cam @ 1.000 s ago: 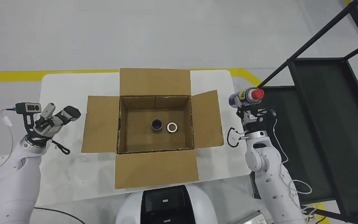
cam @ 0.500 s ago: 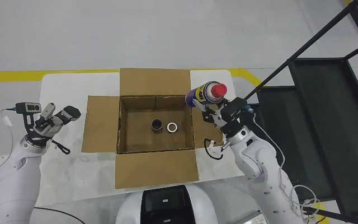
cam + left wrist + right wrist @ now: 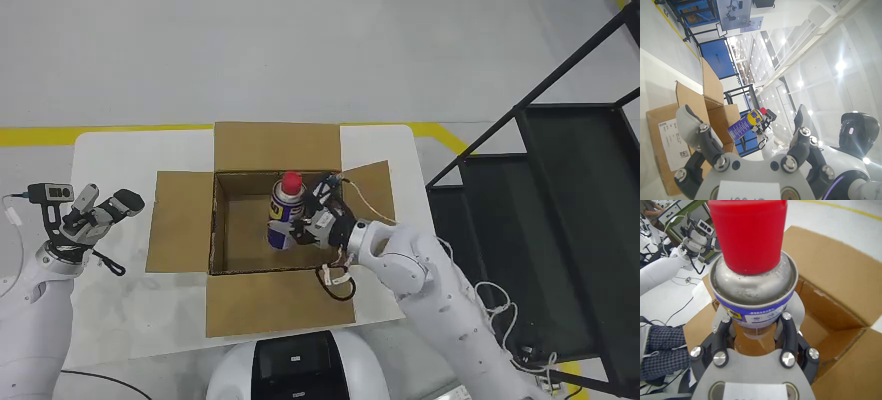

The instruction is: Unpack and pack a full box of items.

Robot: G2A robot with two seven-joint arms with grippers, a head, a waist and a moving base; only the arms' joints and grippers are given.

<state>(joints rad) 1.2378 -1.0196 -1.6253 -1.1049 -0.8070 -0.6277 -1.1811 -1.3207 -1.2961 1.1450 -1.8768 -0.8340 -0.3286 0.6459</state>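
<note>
Top view, box (image 3: pixel 182 222): open in the middle of the white desk (image 3: pixel 110 160), all four flaps folded outward.
Top view, spray can (image 3: pixel 282 212): over the box's opening, red cap (image 3: pixel 291 181) pointing toward the far flap.
Top view, right hand (image 3: pixel 312 222): pinching the spray can below its shoulder, arm crossing above the right flap.
Top view, left hand (image 3: pixel 105 208): spread, holding nothing, above the desk's left part, well apart from the box.
Top view, rack (image 3: pixel 560 170): dark metal frame on the floor to the right of the desk.
Left wrist view, left hand (image 3: pixel 743 111): two fingers wide apart, nothing between them.
Left wrist view, box (image 3: pixel 664 132): seen from outside, printed label on the near wall, flaps standing out.
Left wrist view, spray can (image 3: pixel 745 124): blue and yellow body tilted, raised above the box's rim, gripped by the right hand (image 3: pixel 758 130) behind it.
Right wrist view, spray can (image 3: pixel 753 291): clamped below its silver shoulder, red cap (image 3: pixel 747 234) toward the camera.
Right wrist view, fingers (image 3: pixel 797 308): pressed against opposite sides of the can.
Right wrist view, box (image 3: pixel 829 275): open beneath the can, brown inside walls and floor showing past it.
</note>
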